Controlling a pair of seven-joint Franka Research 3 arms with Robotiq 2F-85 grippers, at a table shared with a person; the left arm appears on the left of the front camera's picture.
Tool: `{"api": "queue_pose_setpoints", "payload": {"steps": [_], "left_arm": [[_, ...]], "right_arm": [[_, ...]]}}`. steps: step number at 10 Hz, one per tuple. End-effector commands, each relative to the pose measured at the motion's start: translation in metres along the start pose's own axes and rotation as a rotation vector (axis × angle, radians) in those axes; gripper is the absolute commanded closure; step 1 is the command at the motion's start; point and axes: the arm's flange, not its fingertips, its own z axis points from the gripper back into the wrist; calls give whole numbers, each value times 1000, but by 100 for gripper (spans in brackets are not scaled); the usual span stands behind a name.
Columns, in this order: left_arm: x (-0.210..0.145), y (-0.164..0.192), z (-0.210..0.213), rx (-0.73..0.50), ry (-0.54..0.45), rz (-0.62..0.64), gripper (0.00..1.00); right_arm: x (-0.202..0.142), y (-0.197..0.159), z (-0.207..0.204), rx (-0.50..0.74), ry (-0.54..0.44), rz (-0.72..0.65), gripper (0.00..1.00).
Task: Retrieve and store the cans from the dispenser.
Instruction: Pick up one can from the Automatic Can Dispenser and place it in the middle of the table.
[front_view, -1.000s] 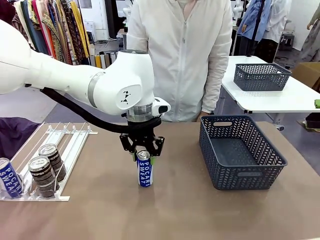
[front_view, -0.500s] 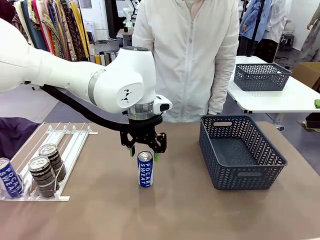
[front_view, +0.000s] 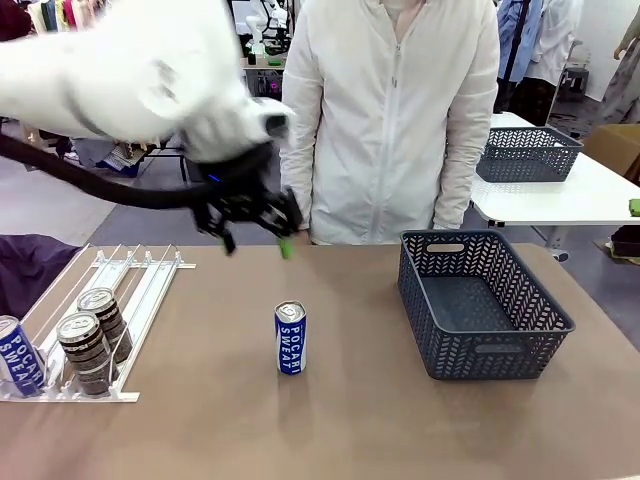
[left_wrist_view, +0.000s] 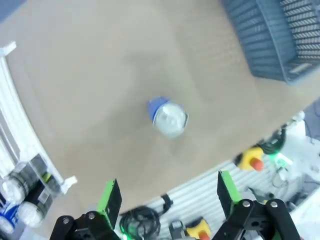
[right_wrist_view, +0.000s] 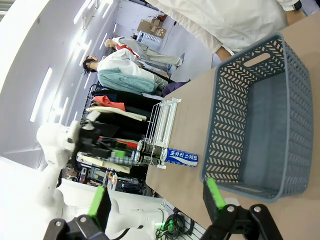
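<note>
1. The left gripper (left_wrist_view: 168, 192) hangs above the table (front_view: 200, 420) with its jaws spread wide and nothing between them. The front view smears this arm with motion, so its exact height is hard to judge.
2. A blue can (front_view: 290, 338) stands upright and alone on the table, between the dispenser (front_view: 145, 272) and the basket (front_view: 485, 300), touching neither.
3. At the table's left end the dispenser holds two dark cans (front_view: 85, 350) in its lanes, and a second blue can (front_view: 15, 355) lies at the stopper end.
4. The right gripper (right_wrist_view: 156, 200) is likewise wide open and empty, held away from the basket, which has nothing in it.
5. As I read it, the retrieving is done for one can and the storing is not: that can is out of the rack but not yet in the basket.
6. The next move probably calls for a gripper to come down over the standing can and close squarely on its body. It would then lift the can straight up and carry it over the basket wall without tipping it.
</note>
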Motion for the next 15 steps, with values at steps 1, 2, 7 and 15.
{"api": "queue_pose_setpoints", "payload": {"steps": [1,2,7,15], "left_arm": [[-41,78,48,-174,-5,20,0],[-62,126,75,-242,-53,91,0],[-181,345,91,-793,-286,313,0],[-271,422,57,-1017,-500,340,0]], "right_arm": [[4,5,-2,22,-18,5,0],[4,5,-2,22,-18,5,0],[4,5,-2,22,-18,5,0],[4,5,-2,22,-18,5,0]]}}
